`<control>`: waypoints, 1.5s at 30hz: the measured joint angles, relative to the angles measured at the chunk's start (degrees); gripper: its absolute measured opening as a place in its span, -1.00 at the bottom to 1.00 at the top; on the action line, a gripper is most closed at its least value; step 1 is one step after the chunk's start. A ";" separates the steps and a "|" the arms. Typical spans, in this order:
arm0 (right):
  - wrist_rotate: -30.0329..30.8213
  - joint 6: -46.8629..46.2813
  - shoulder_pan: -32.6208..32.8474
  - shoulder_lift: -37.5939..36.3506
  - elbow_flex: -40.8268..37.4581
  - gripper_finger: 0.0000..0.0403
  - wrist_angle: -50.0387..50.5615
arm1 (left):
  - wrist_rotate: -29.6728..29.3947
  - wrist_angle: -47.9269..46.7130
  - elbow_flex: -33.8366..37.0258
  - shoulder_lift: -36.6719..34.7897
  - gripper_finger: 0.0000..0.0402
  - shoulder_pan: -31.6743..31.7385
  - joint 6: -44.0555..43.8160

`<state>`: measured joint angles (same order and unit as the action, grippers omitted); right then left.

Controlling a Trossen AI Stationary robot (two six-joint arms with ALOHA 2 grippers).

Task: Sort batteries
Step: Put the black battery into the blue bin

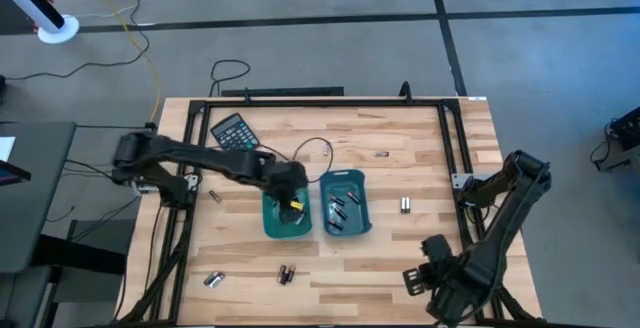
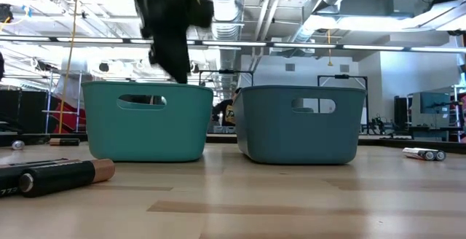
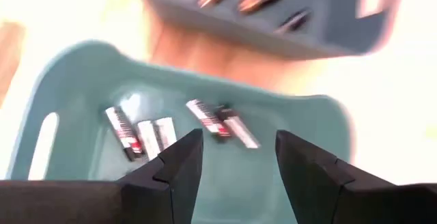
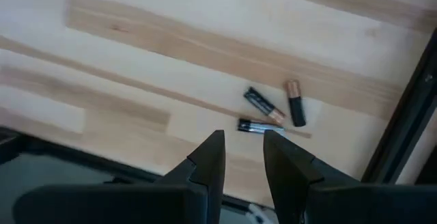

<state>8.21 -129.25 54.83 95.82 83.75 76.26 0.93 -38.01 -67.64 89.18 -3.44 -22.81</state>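
The left end effector (image 1: 291,200) hangs over the left teal bin (image 1: 270,226), which stands touching or just beside the right teal bin (image 1: 361,180) near the middle of the wooden worktop (image 1: 400,268). In the left wrist view its two dark fingers (image 3: 179,162) stand apart with nothing between them, and the bin below (image 3: 61,80) shows several batteries (image 3: 153,134) lying on its floor, silvery with dark and red markings. The second bin (image 3: 321,29) beyond it holds more cells. From above, the right bin holds a handful of dark cells (image 1: 337,212).

Other batteries lie loose on the worktop: a pair (image 1: 406,205) to the right of the bins, two (image 1: 381,153) farther back, one (image 1: 214,196) left of the bins, and two small groups (image 1: 213,279) and (image 1: 286,274) near the front edge. The low view shows a dark, copper-ended cell (image 2: 62,176) close to the camera and a silvery pair (image 2: 424,154) at the right.

The right end effector (image 1: 413,279) sits at the front right of the worktop, apart from the bins. Its fingers (image 4: 209,157) are a little apart and empty, with three small batteries (image 4: 272,111) on the wood just ahead of them.

A black calculator (image 1: 235,131) lies at the back left
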 joint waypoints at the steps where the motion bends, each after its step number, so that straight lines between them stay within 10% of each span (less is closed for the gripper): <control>1: -0.79 -0.15 0.09 -0.13 -1.38 -0.42 -1.08 | -0.41 -0.12 0.00 -1.90 -0.11 -0.84 -0.47; 19: -10.04 4.37 2.40 -7.10 -26.90 -0.42 -26.42 | -24.21 -0.56 0.03 -17.50 -0.11 -29.21 -11.47; 45: -15.13 13.74 -0.78 -6.92 -42.65 -0.62 -39.64 | -28.26 0.17 0.09 -16.86 -0.11 -32.99 -23.10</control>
<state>-6.92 -115.51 54.06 88.90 41.10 36.62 -27.33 -37.84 -67.55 72.31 -36.42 -45.91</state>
